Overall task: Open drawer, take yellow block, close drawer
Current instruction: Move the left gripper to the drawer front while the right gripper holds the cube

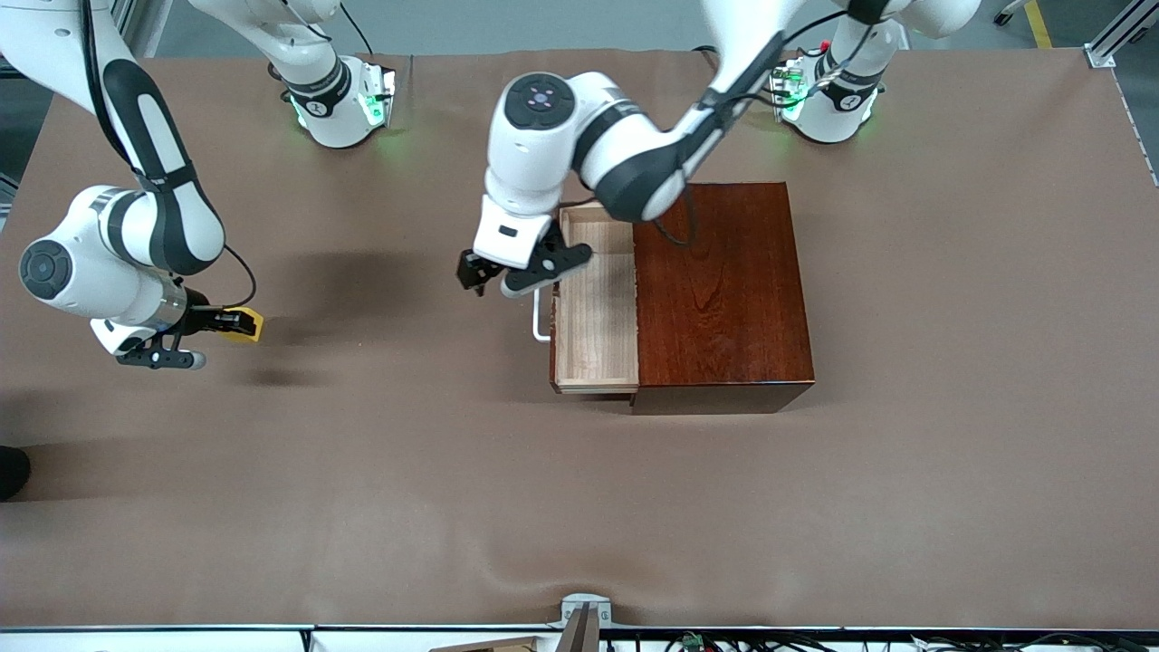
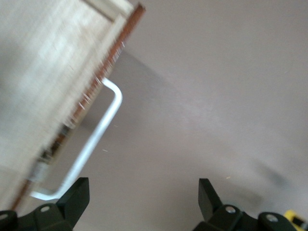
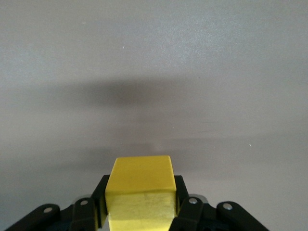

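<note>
1. The brown surface (image 1: 579, 489) fills the front view and carries the wooden box; its edges are cut off at the sides of the view.
2. The dark reddish wooden box (image 1: 720, 294) sits toward the left arm's end; the left arm's forearm crosses over one top corner and hides it.
3. The drawer (image 1: 596, 312) stands pulled out of the box toward the right arm's end. Its pale tray shows nothing inside, though the corner under the left arm's wrist is covered.
4. The white handle (image 1: 541, 319) is only partly seen in the front view, its upper end hidden by the left gripper (image 1: 507, 276), which hovers over it with jaws apart and nothing between them.
5. The right gripper (image 1: 237, 323) hangs over bare surface, well apart from the box, jaws clamped on the yellow block (image 3: 140, 190), whose lower part is cut off in the right wrist view.
</note>
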`<state>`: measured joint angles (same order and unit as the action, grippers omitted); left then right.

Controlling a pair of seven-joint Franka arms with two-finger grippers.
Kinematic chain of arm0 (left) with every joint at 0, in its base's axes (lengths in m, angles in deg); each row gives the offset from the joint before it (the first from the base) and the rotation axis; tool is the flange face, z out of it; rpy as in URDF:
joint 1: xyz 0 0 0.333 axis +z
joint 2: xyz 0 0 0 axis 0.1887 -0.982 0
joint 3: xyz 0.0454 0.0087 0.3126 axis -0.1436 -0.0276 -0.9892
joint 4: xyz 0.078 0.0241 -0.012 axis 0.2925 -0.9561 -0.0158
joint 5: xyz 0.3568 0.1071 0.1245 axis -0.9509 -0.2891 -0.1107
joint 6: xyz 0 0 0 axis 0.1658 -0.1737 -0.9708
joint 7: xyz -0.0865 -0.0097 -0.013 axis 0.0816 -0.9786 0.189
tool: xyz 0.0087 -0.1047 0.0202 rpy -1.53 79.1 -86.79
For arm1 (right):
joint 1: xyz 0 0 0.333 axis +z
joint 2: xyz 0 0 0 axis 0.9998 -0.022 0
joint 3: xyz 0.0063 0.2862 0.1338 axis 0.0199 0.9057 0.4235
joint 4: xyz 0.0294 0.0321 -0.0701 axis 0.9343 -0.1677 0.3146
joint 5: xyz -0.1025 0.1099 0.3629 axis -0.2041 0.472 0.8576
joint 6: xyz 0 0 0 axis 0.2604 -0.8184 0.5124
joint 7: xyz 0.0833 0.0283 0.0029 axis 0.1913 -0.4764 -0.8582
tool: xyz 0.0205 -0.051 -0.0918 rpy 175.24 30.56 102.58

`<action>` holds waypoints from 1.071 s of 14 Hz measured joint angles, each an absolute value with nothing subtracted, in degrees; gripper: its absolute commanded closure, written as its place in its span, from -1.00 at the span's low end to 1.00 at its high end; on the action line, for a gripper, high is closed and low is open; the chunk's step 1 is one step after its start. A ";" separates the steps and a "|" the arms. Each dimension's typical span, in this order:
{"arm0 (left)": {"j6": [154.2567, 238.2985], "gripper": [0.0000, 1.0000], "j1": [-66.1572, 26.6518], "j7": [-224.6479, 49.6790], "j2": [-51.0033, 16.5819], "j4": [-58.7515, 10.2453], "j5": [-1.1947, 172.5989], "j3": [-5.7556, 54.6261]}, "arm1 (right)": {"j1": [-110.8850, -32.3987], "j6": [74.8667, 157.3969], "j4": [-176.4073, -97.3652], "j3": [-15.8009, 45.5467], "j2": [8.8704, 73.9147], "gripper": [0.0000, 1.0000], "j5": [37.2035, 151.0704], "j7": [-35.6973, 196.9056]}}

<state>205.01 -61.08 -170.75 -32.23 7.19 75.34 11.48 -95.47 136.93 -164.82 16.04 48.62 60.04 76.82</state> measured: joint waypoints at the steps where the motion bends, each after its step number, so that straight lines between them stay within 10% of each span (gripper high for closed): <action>1: 206.22 -1.00 -63.43 -175.42 -33.31 7.30 75.34 9.82 | -95.47 138.94 -166.07 16.08 48.59 1.00 60.03 76.81; 6: 208.74 -1.00 -67.18 -192.57 -38.80 7.35 75.32 6.89 | -95.47 141.19 -168.15 16.13 47.82 0.98 59.89 76.80; 13: 204.89 -1.00 -66.14 -195.25 -39.09 7.44 75.28 4.55 | -95.47 141.86 -168.25 16.14 46.40 -0.85 59.79 76.79; 15: 204.04 -1.00 -65.85 -196.06 -39.08 7.63 75.28 4.63 | -95.47 141.91 -168.14 16.15 46.41 -1.00 59.79 76.75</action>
<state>204.04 -65.85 -196.06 -39.08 7.63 75.28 4.63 -95.47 141.91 -168.14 16.15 46.41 59.79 76.75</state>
